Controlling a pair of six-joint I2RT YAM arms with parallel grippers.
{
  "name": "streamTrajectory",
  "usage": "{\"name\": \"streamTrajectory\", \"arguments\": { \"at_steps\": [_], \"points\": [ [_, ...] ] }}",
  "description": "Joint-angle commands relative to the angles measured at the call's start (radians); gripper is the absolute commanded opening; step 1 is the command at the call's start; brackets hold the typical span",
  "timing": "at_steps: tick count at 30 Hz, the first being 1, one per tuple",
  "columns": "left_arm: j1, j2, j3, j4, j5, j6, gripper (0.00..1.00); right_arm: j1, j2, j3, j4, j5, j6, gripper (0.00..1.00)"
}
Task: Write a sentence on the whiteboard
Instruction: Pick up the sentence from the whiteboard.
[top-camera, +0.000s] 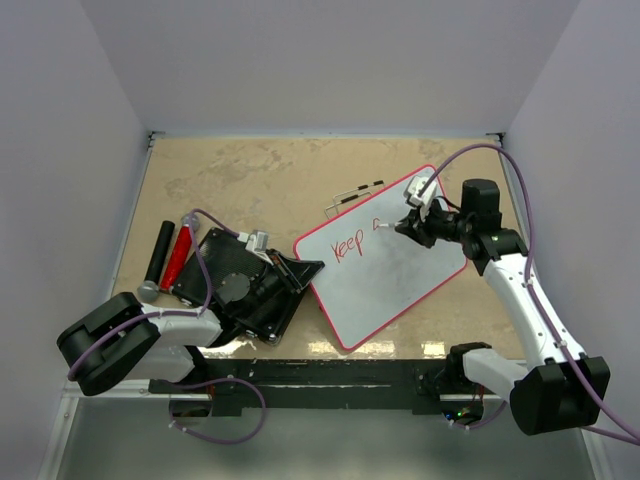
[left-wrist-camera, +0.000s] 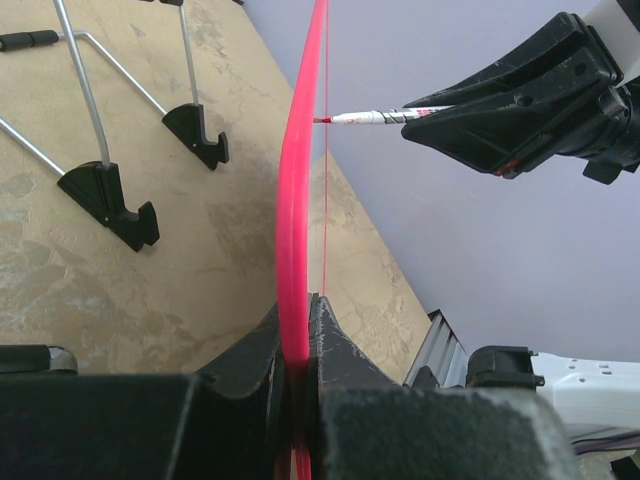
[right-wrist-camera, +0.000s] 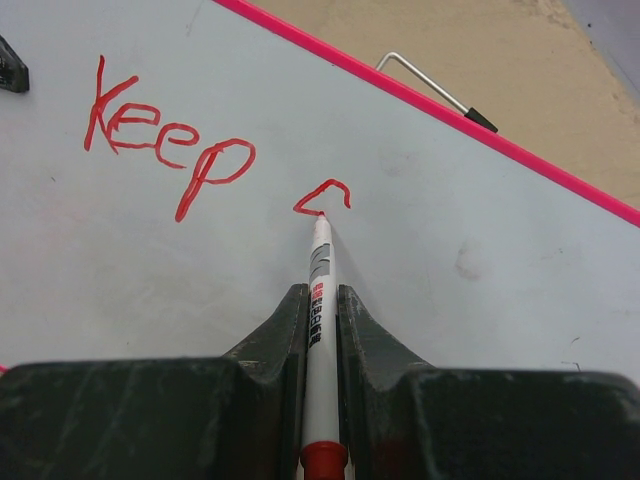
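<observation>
The whiteboard (top-camera: 400, 280) lies tilted on the table, white with a thin red rim (left-wrist-camera: 297, 150). My left gripper (top-camera: 308, 270) is shut on that rim at the board's left edge, and the left wrist view shows the jaws (left-wrist-camera: 298, 305) pinching it edge-on. My right gripper (top-camera: 412, 225) is shut on a white marker (right-wrist-camera: 320, 300) with a red end. The marker's tip touches the board. The sentence (right-wrist-camera: 165, 135) reads "Keep" in red, and a fresh curved stroke (right-wrist-camera: 322, 196) sits at the marker tip. From the left wrist the marker (left-wrist-camera: 385, 117) meets the board face.
A black ribbed slab (top-camera: 235, 285) lies under my left arm. Beside it at the left are a black cylinder (top-camera: 160, 250) and a red one (top-camera: 180, 255). A wire stand with black feet (top-camera: 355, 195) rests behind the board's far edge. Walls close in the table.
</observation>
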Motion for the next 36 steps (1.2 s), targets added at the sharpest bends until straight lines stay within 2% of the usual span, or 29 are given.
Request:
{"name": "streamTrajectory", "arguments": {
  "at_steps": [1, 11, 36],
  "points": [
    [-0.009, 0.0, 0.037, 0.046, 0.06, 0.084, 0.0, 0.002, -0.012, 0.02, 0.066, 0.03, 0.035, 0.0],
    [-0.008, 0.003, 0.037, 0.046, 0.062, 0.086, 0.0, 0.002, 0.009, 0.032, 0.081, 0.031, 0.05, 0.0],
    [-0.006, 0.016, 0.049, 0.043, 0.059, 0.09, 0.0, 0.004, -0.024, 0.016, -0.192, 0.021, -0.152, 0.0]
  ]
}}
